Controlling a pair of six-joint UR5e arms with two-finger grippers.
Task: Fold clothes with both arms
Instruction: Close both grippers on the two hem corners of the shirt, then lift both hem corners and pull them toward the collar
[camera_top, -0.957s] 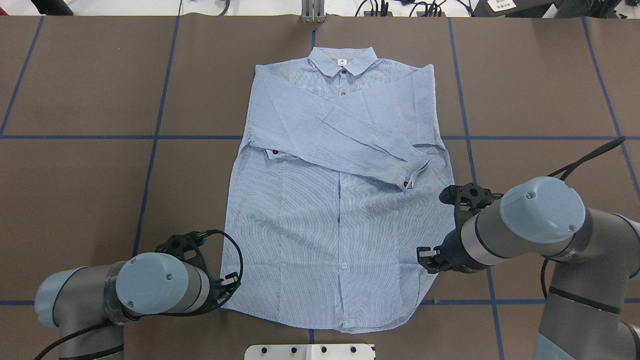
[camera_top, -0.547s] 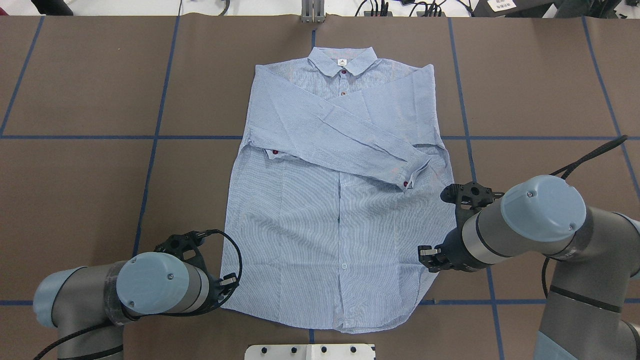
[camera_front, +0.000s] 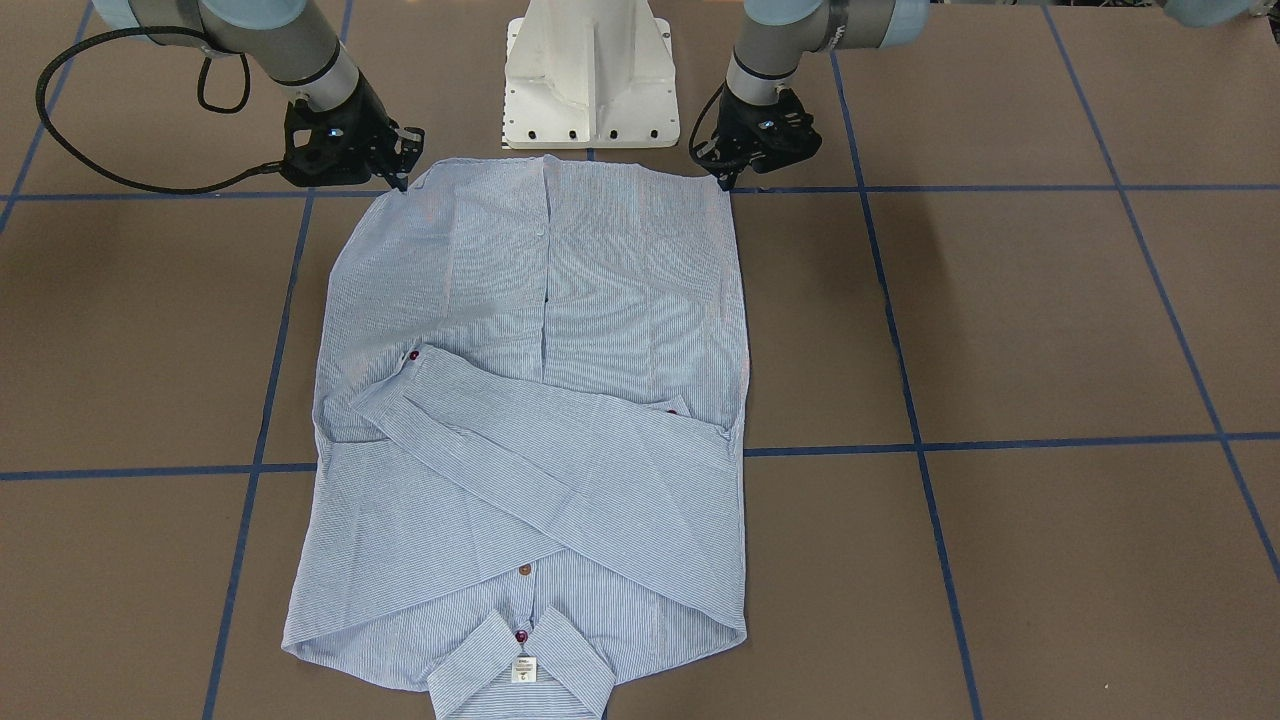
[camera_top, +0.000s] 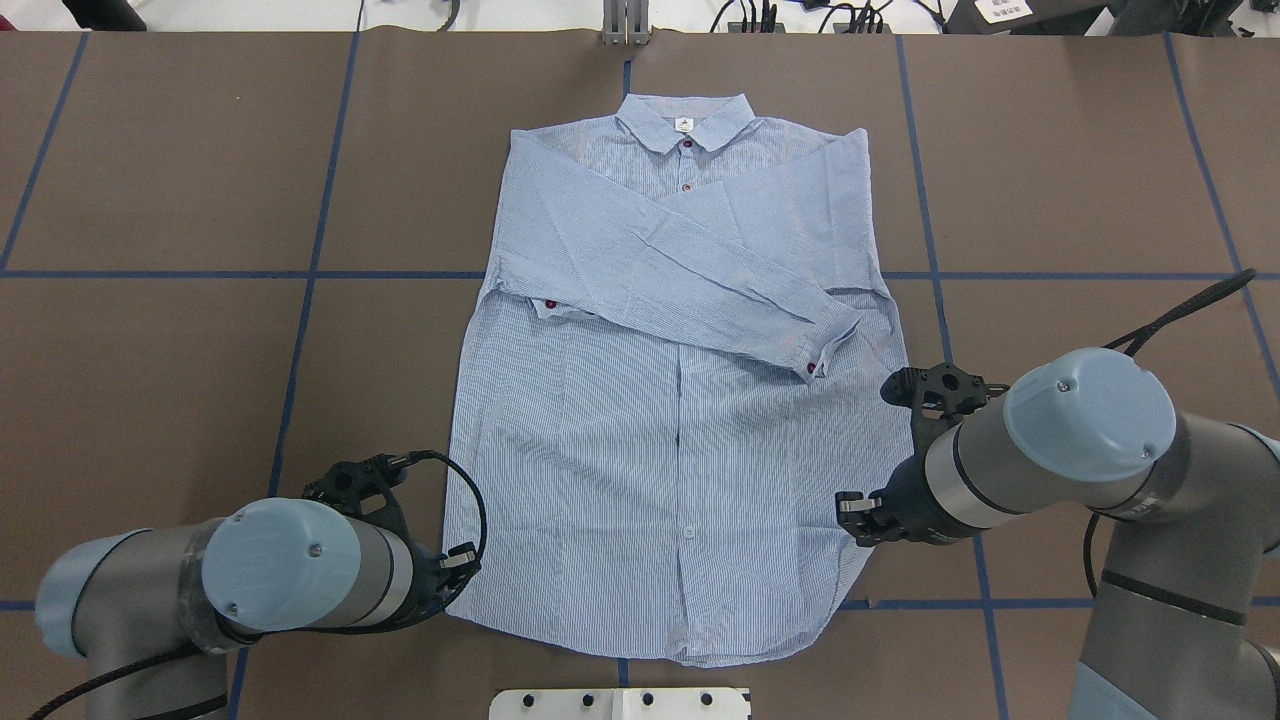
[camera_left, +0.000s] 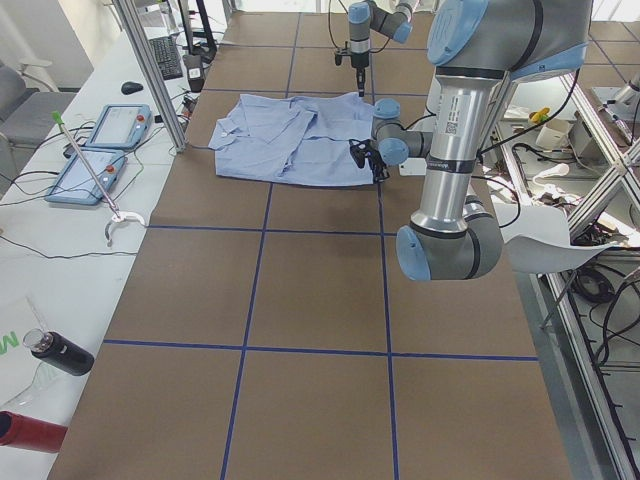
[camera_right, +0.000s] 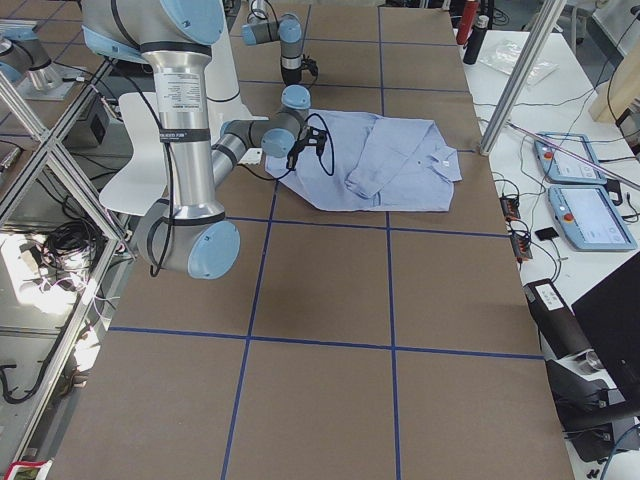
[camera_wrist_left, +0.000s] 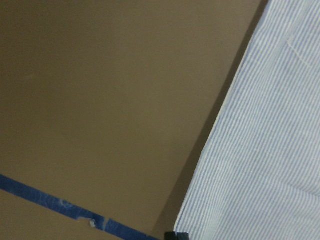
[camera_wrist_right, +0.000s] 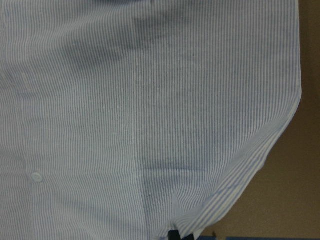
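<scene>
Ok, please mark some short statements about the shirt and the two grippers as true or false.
1. The shirt has its collar on the side away from the robot. True.
2. Both sleeves are spread out sideways. False: they lie folded across the chest.
3. The left gripper is at the top edge of the shirt. False: it is beside a bottom corner.
4. The right gripper is at the lower edge, on the other side. True.

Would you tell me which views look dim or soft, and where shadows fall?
Left wrist view: dim and soft, a dark shadow lining the shirt edge. Right wrist view: brighter, stripes crisp. Front-facing view: evenly lit, sharp.
</scene>
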